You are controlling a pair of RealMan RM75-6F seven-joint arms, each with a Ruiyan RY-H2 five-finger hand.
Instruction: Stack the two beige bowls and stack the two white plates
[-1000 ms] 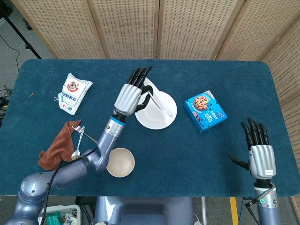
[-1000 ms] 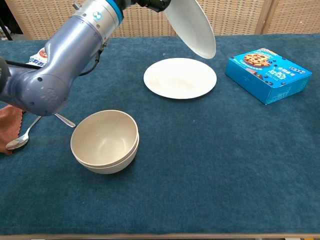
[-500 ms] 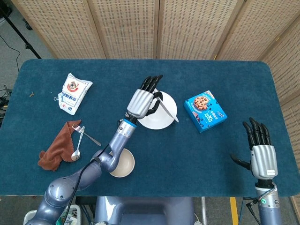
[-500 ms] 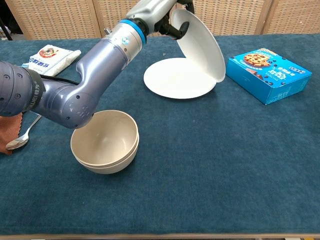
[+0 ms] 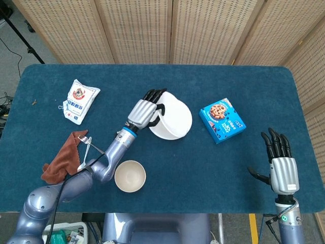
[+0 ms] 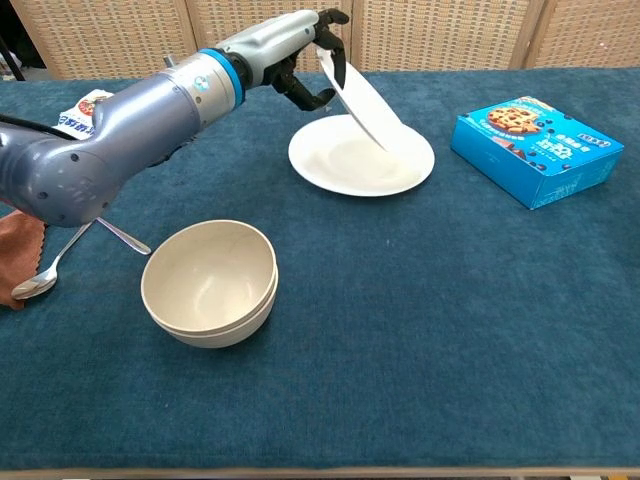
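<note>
Chest view, upper centre: my left hand (image 6: pixel 305 55) pinches the tilted plate (image 6: pixel 360 105) by its rim; stiff, slick, breakable over the lower plate (image 6: pixel 330 175).

No text is legible. The blue box (image 5: pixel 222 123) carries a cookie picture and white lettering too small to read; the white packet (image 5: pixel 79 100) bears an unreadable printed emblem.

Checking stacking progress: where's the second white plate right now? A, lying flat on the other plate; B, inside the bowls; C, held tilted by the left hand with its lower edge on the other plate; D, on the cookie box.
C: the left hand holds the tilted plate, its lower edge on the flat plate.
</note>
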